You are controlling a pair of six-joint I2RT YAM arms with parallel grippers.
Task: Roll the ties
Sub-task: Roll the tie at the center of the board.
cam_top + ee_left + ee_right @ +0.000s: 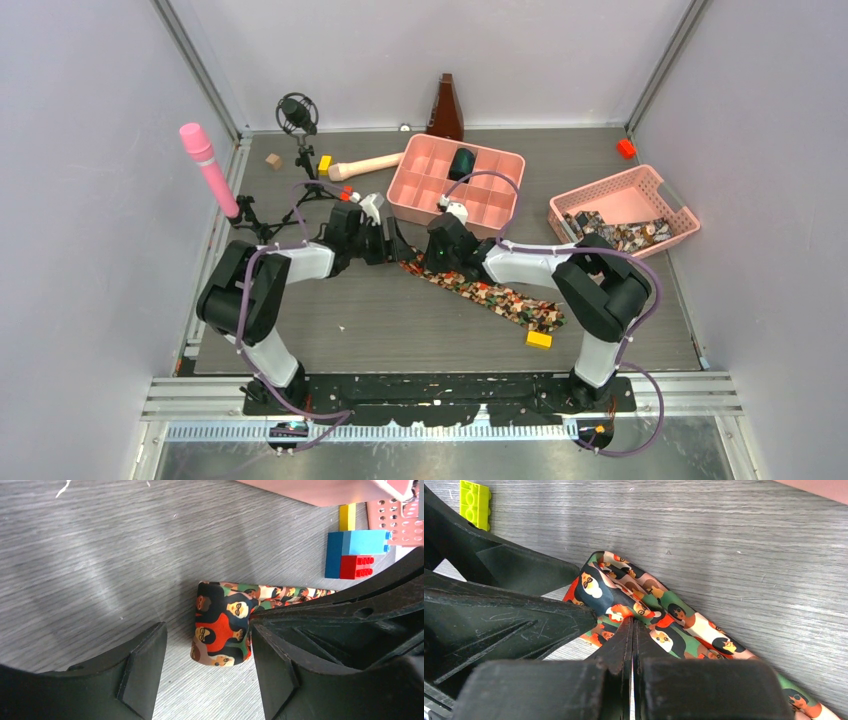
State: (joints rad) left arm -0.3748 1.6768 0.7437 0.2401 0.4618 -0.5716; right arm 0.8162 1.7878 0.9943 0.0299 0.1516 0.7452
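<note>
One tie [500, 297], dark with a busy print of faces in red, orange, white and green, lies slanting across the grey table. Its far end is turned over into a short roll [222, 625]. My left gripper [385, 245] is open, and the roll sits between its fingers [145, 660], close to the right one. My right gripper [427, 262] is shut, its tips [633, 622] pinching a thin fold of the tie [664, 615] just behind the roll. More ties [612, 233] lie bundled in the pink basket [668, 200].
A pink compartment tray [402, 188] stands just behind both grippers. A yellow block [539, 339] lies near the tie's wide end. Blue and red blocks [357, 555] lie beside the left gripper. A microphone stand [298, 120], pink cylinder [208, 165] and wooden mallet [365, 166] are at the back left.
</note>
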